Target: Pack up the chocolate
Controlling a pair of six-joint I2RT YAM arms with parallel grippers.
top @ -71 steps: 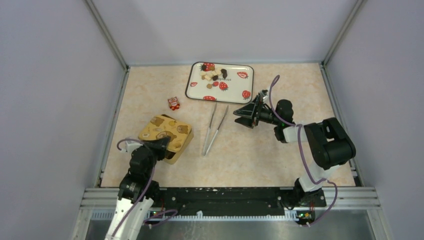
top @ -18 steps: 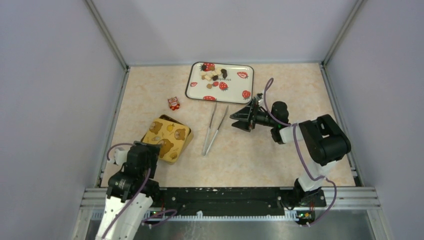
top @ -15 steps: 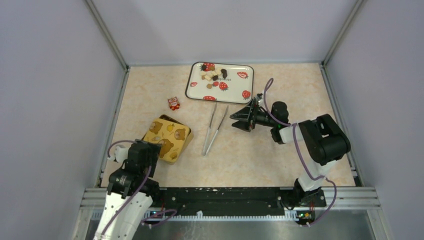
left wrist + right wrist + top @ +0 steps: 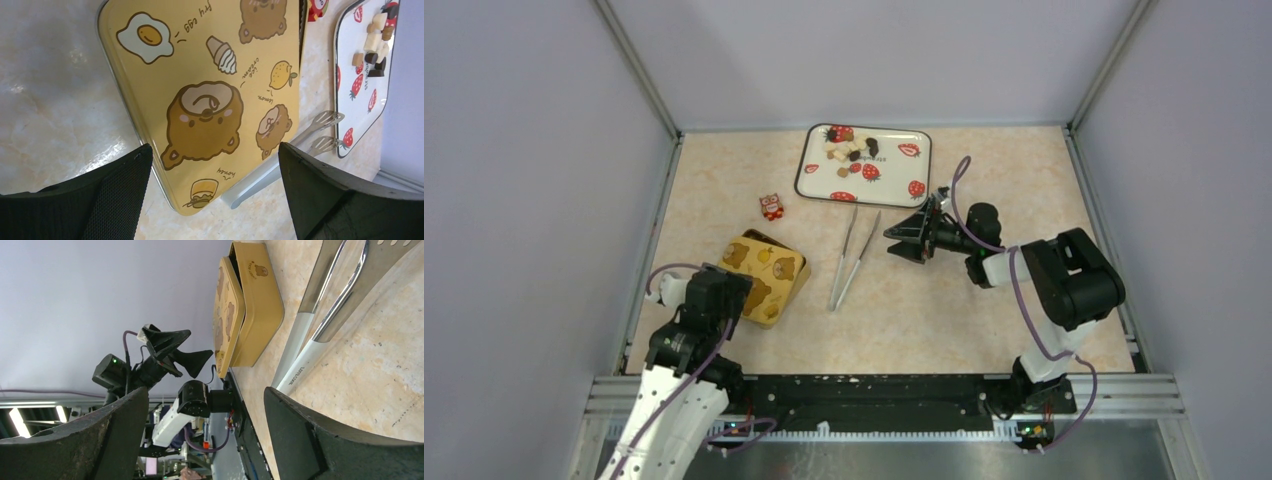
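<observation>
Our left pincer hangs with its fingers spread wide, holding nothing, and the yellow bear-printed lid lies just ahead of and beneath it. Our right pincer is also spread and empty, low over the counter, with the metal tongs just before its tips. The chocolate lies beyond both pincers, clustered at one end of the strawberry tray, well apart from either.

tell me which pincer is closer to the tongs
The right pincer, open just to the right of the tongs. The left pincer hangs over the yellow bear lid, farther from them.
</observation>
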